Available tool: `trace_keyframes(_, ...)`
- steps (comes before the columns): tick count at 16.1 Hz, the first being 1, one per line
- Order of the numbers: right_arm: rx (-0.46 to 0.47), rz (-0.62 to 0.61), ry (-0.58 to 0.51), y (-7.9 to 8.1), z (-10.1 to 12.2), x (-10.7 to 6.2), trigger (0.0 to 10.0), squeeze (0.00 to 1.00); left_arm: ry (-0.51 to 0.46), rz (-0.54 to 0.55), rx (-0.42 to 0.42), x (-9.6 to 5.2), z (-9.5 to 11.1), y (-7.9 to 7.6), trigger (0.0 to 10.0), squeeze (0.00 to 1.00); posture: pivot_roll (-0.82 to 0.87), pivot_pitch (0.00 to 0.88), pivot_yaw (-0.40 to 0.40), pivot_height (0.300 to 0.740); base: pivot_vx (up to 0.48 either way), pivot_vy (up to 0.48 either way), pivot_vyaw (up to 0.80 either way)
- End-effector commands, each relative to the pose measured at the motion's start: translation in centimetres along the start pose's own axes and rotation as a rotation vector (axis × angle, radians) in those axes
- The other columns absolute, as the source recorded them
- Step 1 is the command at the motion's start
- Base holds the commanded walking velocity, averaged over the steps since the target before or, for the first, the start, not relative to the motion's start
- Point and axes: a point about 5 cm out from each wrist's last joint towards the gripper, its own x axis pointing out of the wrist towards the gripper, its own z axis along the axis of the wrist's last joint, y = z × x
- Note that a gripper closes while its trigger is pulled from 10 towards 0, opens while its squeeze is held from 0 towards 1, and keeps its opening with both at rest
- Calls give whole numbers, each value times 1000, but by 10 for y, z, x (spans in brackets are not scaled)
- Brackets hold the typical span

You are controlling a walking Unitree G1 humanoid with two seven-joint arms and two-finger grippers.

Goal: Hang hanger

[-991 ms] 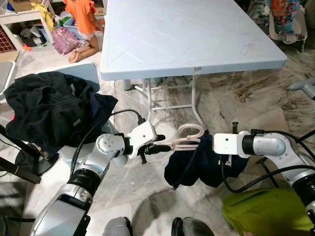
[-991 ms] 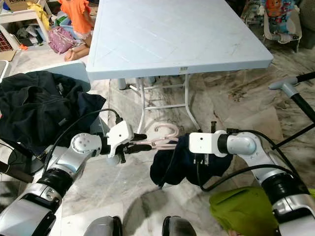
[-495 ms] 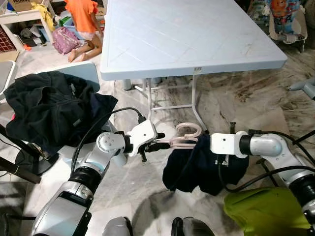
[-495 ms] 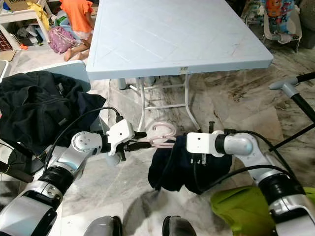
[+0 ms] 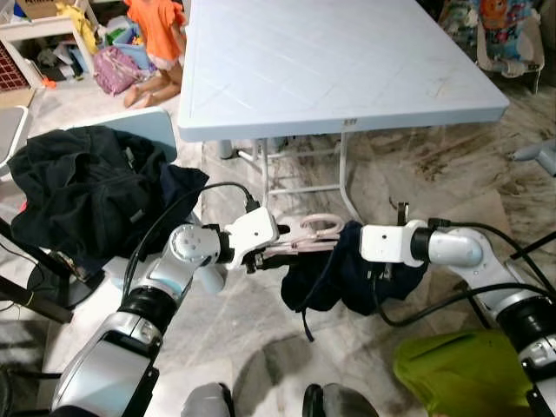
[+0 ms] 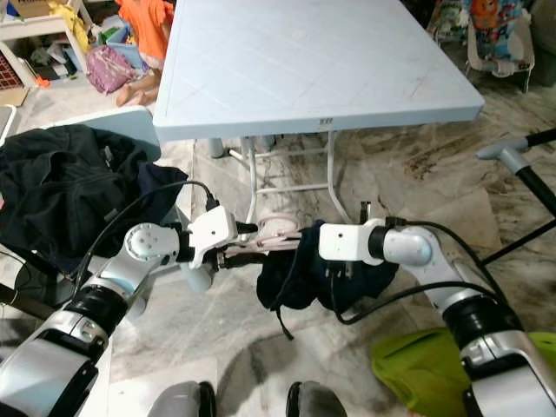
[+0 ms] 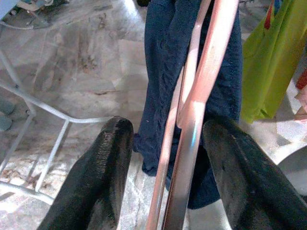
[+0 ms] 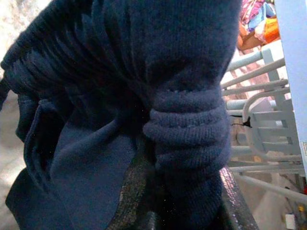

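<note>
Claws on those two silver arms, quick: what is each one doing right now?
Left claw: fingers either side of the pink plastic hanger; grip cannot be told.
Right claw: shut on the dark navy knitted garment.

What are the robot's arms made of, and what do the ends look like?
Both arms are silvery metal tubes with round joints and dark bands. Each ends in a white boxy block: the left gripper and the right gripper. Loose black cables loop along both. The fingers are black, rounded and matt.
</note>
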Motion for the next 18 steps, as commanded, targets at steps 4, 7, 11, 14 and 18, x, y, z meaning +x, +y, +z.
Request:
trace_keyframes(4,-37,-7,62,-6,-6,1,10000,0,-58,46,6,-1,16,13,10000,1000,-110,90,0,740,0,0,0)
trace_keyframes(7,-48,24,98,-3,-13,-1,10000,0,1,8,41,-1,7,6,10000,1000,-110,91,-3,740,0,0,0)
trace_keyframes(11,-36,31,63,-3,-8,1,10000,0,48,-43,0,-1,-5,-3,10000,0,-114,93,-6,740,0,0,0)
trace_keyframes(14,-34,45,55,0,-8,4,10000,0,74,-111,-52,0,-12,-12,10000,0,-114,93,-6,740,0,0,0)
trace_keyframes(18,-21,59,54,2,-9,6,10000,0,110,-171,-114,-3,-18,-18,10000,1000,-115,101,-11,740,0,0,0)
